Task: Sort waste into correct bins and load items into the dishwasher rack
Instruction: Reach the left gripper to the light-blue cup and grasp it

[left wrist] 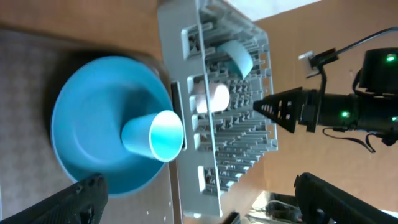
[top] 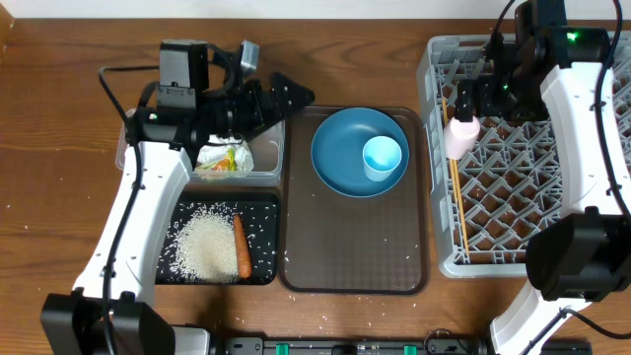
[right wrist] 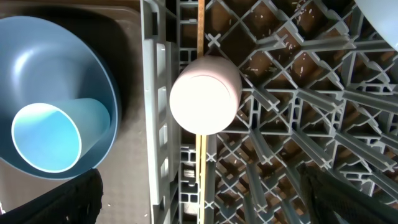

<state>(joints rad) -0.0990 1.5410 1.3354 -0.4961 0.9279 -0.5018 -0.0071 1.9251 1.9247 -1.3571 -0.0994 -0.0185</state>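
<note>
While both pincers are held apart and empty, the cup on the plate is judged the next item to be loaded.

At the right, the large square grey plastic rack is seen, with the brown rectangular serving tray just left of it. On the tray's far half the round blue plate is laid, and on the plate's right side the small light-blue cup is stood mouth up, its long axis roughly upright. The small pink cup is set mouth down at the rack's left edge, over the two thin wooden chopsticks. From the right pincer, above the pink cup, the light-blue cup lies leftward and nearer. From the left pincer, over the clear plastic tub, it lies rightward. Though the rack is on the right arm's side, the left arm is judged better placed.
</note>
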